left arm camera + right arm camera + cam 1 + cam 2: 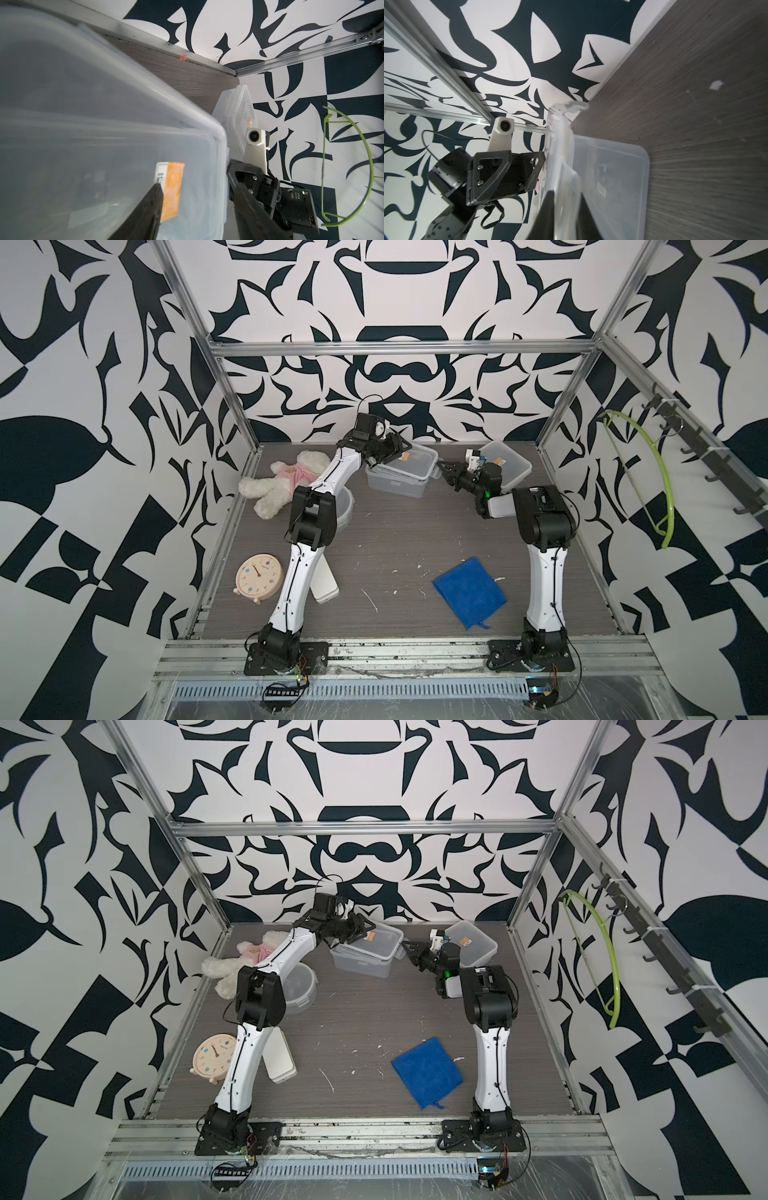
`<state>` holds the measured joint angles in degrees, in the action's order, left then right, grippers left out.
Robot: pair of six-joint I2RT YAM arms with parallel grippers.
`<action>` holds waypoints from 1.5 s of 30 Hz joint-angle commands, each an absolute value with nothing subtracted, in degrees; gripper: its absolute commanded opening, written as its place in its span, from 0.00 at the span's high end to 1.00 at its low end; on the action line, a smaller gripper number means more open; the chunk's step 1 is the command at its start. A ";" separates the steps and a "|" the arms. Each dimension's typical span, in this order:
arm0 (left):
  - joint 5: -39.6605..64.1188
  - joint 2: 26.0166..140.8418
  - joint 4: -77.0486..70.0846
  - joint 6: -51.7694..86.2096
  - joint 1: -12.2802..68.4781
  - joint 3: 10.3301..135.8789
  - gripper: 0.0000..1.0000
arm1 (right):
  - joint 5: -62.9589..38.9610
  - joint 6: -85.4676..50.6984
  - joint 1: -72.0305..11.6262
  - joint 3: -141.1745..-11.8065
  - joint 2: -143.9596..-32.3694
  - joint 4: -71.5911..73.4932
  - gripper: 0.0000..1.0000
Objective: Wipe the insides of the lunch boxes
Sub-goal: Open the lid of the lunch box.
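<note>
Partly behind left arm (259,998), round lunch box (300,988)

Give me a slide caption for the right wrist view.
Right hand shut on the end clip of a clear box on the grey table.

- A robotics lab test cell, not a lived-in room.
- An aluminium frame (399,349) boxes in the workspace; bold black-and-white patterned walls (399,290) surround it on three sides.
- A left arm (291,585) and a right arm (544,585) stand bolted to a front rail (399,649), with exposed wiring (286,686) by the bases.
- On the scuffed wood-grain tabletop (395,539) lie mismatched household props: a plush toy (286,481), a clock (258,574), a blue cloth (469,592).
- A green hanger (668,493) hangs at the side.
</note>
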<state>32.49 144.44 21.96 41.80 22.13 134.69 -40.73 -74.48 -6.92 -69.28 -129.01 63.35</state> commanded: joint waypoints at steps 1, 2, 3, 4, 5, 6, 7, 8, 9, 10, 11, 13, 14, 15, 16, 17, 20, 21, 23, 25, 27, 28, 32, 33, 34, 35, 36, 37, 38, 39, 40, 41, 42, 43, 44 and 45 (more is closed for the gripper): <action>31.20 146.53 29.20 41.57 23.02 131.97 0.41 | -42.74 -72.99 -8.37 -69.35 -124.55 67.87 1.00; 31.20 146.66 29.18 41.57 23.03 131.92 0.41 | -42.72 -73.11 -8.35 -69.10 -124.46 68.21 1.00; 31.20 146.67 29.23 41.57 23.03 131.96 0.41 | -42.77 -73.41 -8.48 -68.99 -124.37 68.46 1.00; 31.20 146.53 29.21 41.57 22.98 131.97 0.41 | -42.88 -73.61 -8.46 -68.95 -124.23 68.66 1.00; 31.20 146.60 29.20 41.57 23.11 131.95 0.41 | -42.91 -73.70 -8.52 -68.99 -124.11 68.66 1.00; 31.20 146.43 29.11 41.57 23.12 131.94 0.41 | -43.04 -73.66 -8.52 -69.00 -123.93 68.51 1.00; 31.20 146.31 29.11 41.57 23.12 132.04 0.41 | -43.15 -73.70 -8.63 -69.08 -123.67 68.21 1.00; 31.20 146.24 29.18 41.65 23.12 132.02 0.41 | -43.18 -73.57 -8.71 -69.08 -123.38 68.05 1.00; 31.35 145.90 29.18 41.75 23.12 132.08 0.41 | -43.17 -73.41 -8.81 -68.96 -122.95 67.60 1.00; 31.53 145.47 29.16 41.88 23.12 132.13 0.41 | -43.28 -73.13 -8.88 -68.99 -122.35 67.04 1.00; 31.70 144.95 29.16 42.05 23.12 132.20 0.42 | -43.45 -72.71 -8.94 -69.00 -121.73 66.05 1.00; 32.63 143.03 28.84 42.69 23.11 132.56 0.41 | -43.90 -71.42 -9.21 -69.30 -119.77 63.39 1.00; 32.82 141.98 28.89 42.71 23.10 132.75 0.41 | -44.07 -70.63 -9.45 -69.55 -118.81 61.74 1.00; 32.74 140.27 28.79 42.74 23.12 132.96 0.41 | -44.51 -69.41 -9.73 -70.10 -117.50 59.31 1.00; 32.35 138.54 28.81 42.72 23.11 133.00 0.39 | -45.30 -67.80 -10.15 -71.06 -116.10 55.82 1.00; 31.87 136.97 29.00 42.48 23.11 132.85 0.38 | -45.73 -66.04 -10.55 -72.04 -114.90 52.12 1.00; 29.80 131.46 30.36 41.21 23.07 131.46 0.37 | -46.74 -59.76 -12.48 -75.43 -110.73 40.11 1.00; 29.22 129.15 30.51 40.82 23.11 130.08 0.37 | -46.76 -57.24 -13.26 -76.72 -109.14 36.55 1.00; 28.13 124.77 30.36 40.31 23.10 126.62 0.37 | -46.63 -52.27 -15.02 -80.24 -106.78 27.51 1.00; 26.95 119.93 29.61 39.91 23.12 122.34 0.37 | -46.81 -46.78 -17.34 -84.99 -104.89 17.66 1.00; 25.83 115.47 28.37 39.84 23.11 117.94 0.37 | -46.58 -42.47 -19.52 -89.55 -103.62 9.63 1.00; 25.25 113.37 28.37 39.84 23.12 116.17 0.37 | -46.54 -40.93 -20.69 -91.78 -103.09 6.23 1.00; 22.87 106.51 28.18 39.55 23.07 110.11 0.36 | -47.07 -39.34 -24.08 -96.65 -100.53 0.10 1.00; 22.32 104.90 28.05 39.42 23.09 108.64 0.36 | -47.28 -39.10 -24.70 -97.16 -99.45 -0.82 1.00; 21.71 103.37 28.13 39.33 23.11 107.38 0.36 | -47.13 -39.02 -25.28 -97.59 -98.18 -1.97 1.00; 21.21 102.18 28.13 39.30 23.06 106.25 0.36 | -47.11 -38.74 -25.71 -97.83 -96.95 -2.82 1.00; 20.92 101.03 28.13 39.20 23.11 105.06 0.36 | -47.00 -38.50 -26.05 -97.82 -95.44 -3.64 1.00; 20.58 100.01 28.21 39.20 23.10 104.04 0.36 | -46.44 -38.13 -26.24 -97.81 -93.63 -5.00 1.00; 20.33 99.24 28.26 39.20 23.11 103.09 0.36 | -46.05 -37.47 -26.36 -97.76 -92.02 -6.47 1.00; 20.31 98.34 28.13 39.28 23.06 101.96 0.36 | -45.16 -36.29 -26.40 -97.65 -90.01 -8.71 1.00; 20.32 97.66 28.04 39.44 23.11 100.85 0.36 | -43.33 -34.52 -26.39 -97.87 -87.82 -12.37 1.00; 20.35 97.05 27.80 39.72 23.12 99.81 0.36 | -40.97 -32.36 -26.43 -98.35 -85.96 -16.13 1.00; 20.39 96.50 27.47 39.95 23.11 98.60 0.36 | -37.70 -29.80 -26.41 -99.07 -83.91 -21.18 1.00; 20.48 96.04 27.20 40.22 23.11 97.56 0.36 | -34.00 -27.40 -26.43 -99.92 -81.90 -26.54 1.00; 20.50 95.61 27.09 40.42 23.12 96.73 0.36 | -29.91 -24.93 -26.40 -100.73 -80.47 -31.33 1.00; 20.51 95.18 26.80 40.51 23.12 95.69 0.36 | -25.27 -23.07 -26.36 -101.46 -79.01 -36.46 1.00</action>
<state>22.24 95.92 25.12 40.62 23.90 98.65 -35.75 -32.16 -26.83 -95.31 -87.15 -27.27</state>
